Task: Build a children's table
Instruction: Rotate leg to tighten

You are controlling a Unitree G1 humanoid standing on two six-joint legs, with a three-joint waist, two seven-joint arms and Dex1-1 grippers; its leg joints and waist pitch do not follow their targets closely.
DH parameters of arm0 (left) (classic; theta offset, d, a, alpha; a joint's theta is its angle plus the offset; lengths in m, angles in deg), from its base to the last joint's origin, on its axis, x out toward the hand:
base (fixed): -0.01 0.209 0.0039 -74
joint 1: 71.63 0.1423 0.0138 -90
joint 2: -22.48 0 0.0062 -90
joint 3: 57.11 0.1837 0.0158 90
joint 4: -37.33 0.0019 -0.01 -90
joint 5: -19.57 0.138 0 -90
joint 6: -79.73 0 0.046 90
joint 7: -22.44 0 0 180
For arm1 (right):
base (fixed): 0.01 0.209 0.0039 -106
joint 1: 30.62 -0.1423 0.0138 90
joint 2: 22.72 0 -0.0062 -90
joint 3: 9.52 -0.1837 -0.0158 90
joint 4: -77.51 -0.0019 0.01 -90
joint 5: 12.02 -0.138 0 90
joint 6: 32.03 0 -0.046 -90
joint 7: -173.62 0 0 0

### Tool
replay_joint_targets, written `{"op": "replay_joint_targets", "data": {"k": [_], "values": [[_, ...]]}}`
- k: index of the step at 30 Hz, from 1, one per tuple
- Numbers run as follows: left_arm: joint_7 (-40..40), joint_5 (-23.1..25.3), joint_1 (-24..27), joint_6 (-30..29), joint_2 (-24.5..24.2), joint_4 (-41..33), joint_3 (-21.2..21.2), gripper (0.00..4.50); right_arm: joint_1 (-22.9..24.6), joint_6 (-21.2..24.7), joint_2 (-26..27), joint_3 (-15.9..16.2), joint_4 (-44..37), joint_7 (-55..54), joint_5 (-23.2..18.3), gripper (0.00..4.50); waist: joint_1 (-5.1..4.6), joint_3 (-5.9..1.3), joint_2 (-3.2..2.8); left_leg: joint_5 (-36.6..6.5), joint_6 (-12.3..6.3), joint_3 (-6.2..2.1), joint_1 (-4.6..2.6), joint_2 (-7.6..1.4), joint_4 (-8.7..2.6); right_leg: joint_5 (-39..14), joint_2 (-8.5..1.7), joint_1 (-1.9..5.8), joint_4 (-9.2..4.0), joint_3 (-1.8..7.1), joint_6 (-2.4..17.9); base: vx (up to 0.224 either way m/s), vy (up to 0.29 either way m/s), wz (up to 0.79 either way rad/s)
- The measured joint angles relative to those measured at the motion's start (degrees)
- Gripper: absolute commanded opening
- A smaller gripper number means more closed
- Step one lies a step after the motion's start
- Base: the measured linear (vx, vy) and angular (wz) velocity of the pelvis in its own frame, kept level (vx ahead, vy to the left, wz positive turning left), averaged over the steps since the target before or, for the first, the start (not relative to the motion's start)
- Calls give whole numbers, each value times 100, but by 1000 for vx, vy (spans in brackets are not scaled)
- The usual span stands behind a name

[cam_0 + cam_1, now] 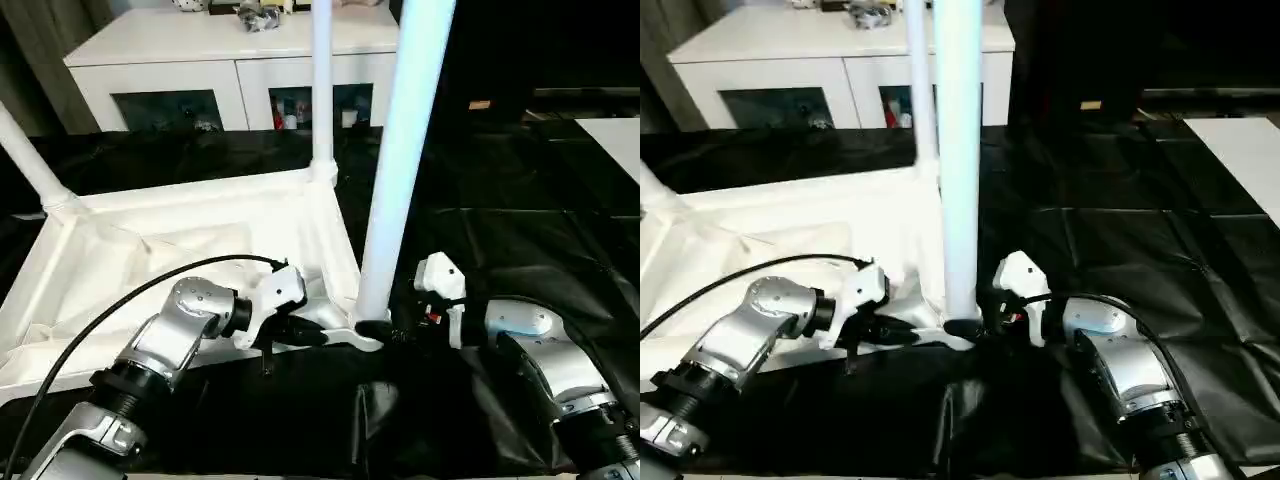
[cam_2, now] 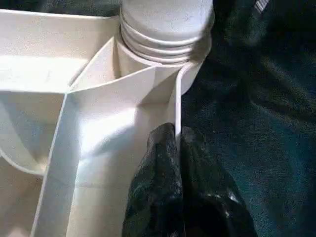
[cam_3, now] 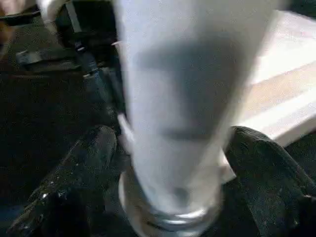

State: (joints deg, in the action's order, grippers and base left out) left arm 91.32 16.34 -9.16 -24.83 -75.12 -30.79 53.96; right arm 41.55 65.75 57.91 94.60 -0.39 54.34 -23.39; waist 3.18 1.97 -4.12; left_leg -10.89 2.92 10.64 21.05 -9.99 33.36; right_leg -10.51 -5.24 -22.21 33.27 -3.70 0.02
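Near leg in its socket, seating unconfirmed: risks from here

The tabletop (image 1: 200,250) lies upside down on black sheeting (image 1: 520,250), ribs up. I count three legs standing in corner sockets: the near leg (image 1: 400,150) right in front of me, a far leg (image 1: 322,90) behind it, and a third leg (image 1: 30,160) angling off at the left edge.

My left hand (image 2: 175,153) is pinched tight on the thin rim wall (image 2: 177,106) of the tabletop, just beside the near corner socket (image 2: 163,49). My right hand (image 3: 170,163) is spread wide, one finger (image 3: 84,163) on either side of the near leg's base; I can't make out real contact on either side, so I read it as straddling, not holding.

What I judge could go wrong:
- The leg's threaded collar shows above the socket in the left wrist view, so it may not be fully home. With nothing clamping it, a bump from my right forearm (image 1: 545,350) could tip it
- The left pinch sits on a narrow plastic edge. A twist on the leg could slip the fingers off, and the tabletop would skate on the slick sheeting
- If I close the right hand off centre, I push the leg sideways and lever the socket
- The sheeting is bunched in front of the near corner and could snag a finger
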Motion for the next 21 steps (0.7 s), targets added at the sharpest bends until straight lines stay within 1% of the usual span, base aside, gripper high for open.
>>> {"op": "replay_joint_targets", "data": {"k": [6,7,9,11,12,13,16,18,21], "values": [[32,-5,23,-31,-20,-79,0,0,-5,38,-25,7,20,100,81,380,9,1,3,0,-3,-1,6,-1,-1,-1,0,-4,1,-4,-1,0,0,0],[31,-6,23,-33,-20,-80,-1,0,-6,38,-25,8,35,100,90,362,10,1,3,1,-4,-1,6,-1,-1,0,0,-4,1,-4,-1,0,0,0],[31,-15,30,-43,-26,-86,-1,0,-14,38,-23,16,60,89,99,343,8,1,3,4,-9,-1,6,-1,2,0,0,-4,3,-4,-1,0,0,0],[32,-24,49,-51,-30,-100,-1,0,-39,38,-23,18,100,76,105,340,7,1,3,3,-8,-1,5,-2,7,0,0,-4,9,-4,-1,0,0,0],[31,-24,60,-56,-32,-112,-1,0,-44,37,-22,29,129,76,114,319,9,1,3,2,-6,-2,5,-2,11,-1,0,-4,13,-4,-1,0,0,0],[31,-24,67,-59,-34,-120,0,0,-44,36,-16,33,152,76,116,308,10,1,3,0,-3,-3,5,-2,13,-1,0,-4,16,-3,-1,0,0,0],[38,-26,90,-77,-43,-149,1,0,-45,31,-15,25,158,73,126,295,7,1,3,0,-2,-3,4,-3,19,-1,0,-3,21,-3,-1,0,0,0],[38,-26,97,-85,-46,-160,2,0,-45,36,-8,25,159,75,126,272,4,1,3,0,-2,-3,3,-3,22,-1,0,-3,24,-2,-1,0,0,0],[38,-27,113,-117,-57,-196,3,0,-44,43,-5,25,159,91,121,266,0,0,4,0,-2,-4,3,-3,23,-1,0,-3,26,-2,-1,0,0,0]]}}
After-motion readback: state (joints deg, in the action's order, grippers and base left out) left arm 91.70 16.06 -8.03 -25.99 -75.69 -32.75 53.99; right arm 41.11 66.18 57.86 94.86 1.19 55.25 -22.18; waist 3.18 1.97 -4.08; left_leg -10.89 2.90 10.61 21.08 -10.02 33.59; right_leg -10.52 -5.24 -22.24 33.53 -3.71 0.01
